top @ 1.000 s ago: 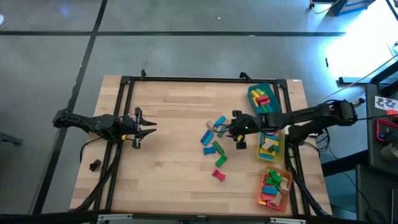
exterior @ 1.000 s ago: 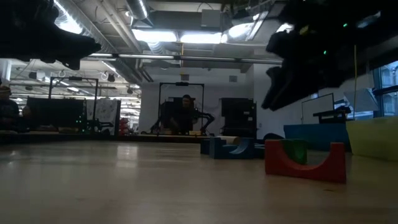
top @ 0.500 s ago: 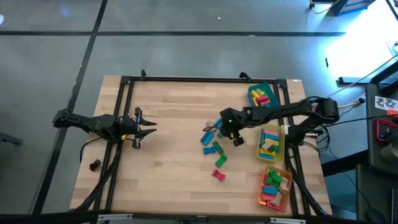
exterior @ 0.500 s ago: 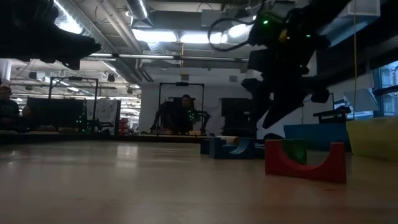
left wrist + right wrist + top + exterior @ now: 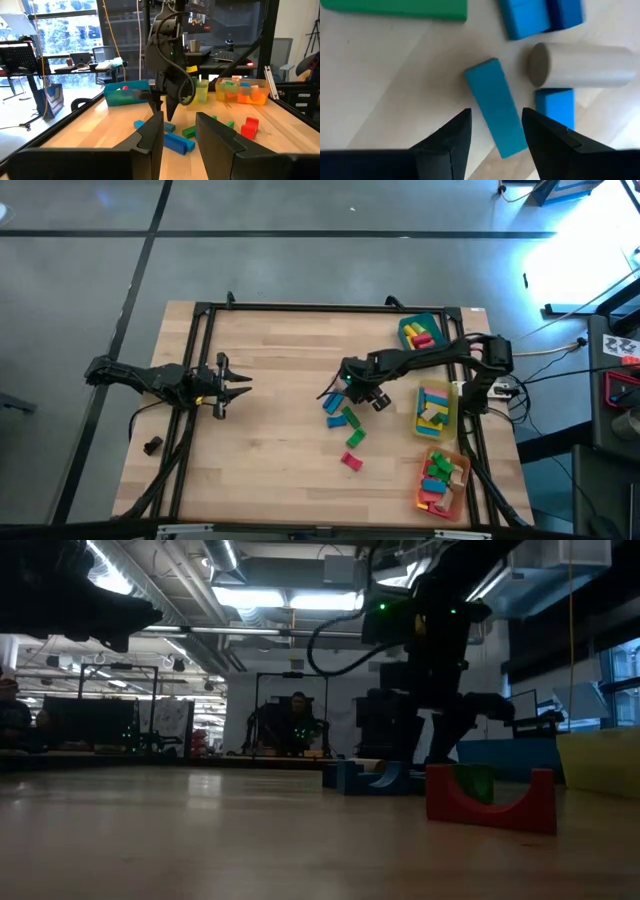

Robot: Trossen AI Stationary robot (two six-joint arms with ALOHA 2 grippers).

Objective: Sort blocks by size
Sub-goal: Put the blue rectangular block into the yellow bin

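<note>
Loose blocks lie right of the table's middle: blue ones (image 5: pixel 334 406), two green bars (image 5: pixel 352 427) and a red arch (image 5: pixel 351 461) (image 5: pixel 490 798). My right gripper (image 5: pixel 345 386) (image 5: pixel 496 122) points down over this cluster, open. Its fingers stand on either side of a blue bar (image 5: pixel 496 112) that lies flat, without touching it. Next to the bar lie a plain wood cylinder (image 5: pixel 580 65), more blue blocks (image 5: pixel 540 15) and a green bar (image 5: pixel 400 7). My left gripper (image 5: pixel 224 383) (image 5: pixel 179 131) waits open and level at the table's left.
Three trays with sorted blocks stand along the right edge: teal (image 5: pixel 405 326) at the far end, yellow (image 5: pixel 452 420) in the middle, orange (image 5: pixel 458 490) nearest. A black frame (image 5: pixel 300 308) borders the table. A small dark lump (image 5: pixel 152 445) lies on the table just outside the frame's left side.
My right gripper has gone from beside the yellow tray toward the table's left and down, onto the cluster of blue blocks. It has tipped from a slant to pointing nearly straight down and has rolled about its own axis. The blocks have not moved.
</note>
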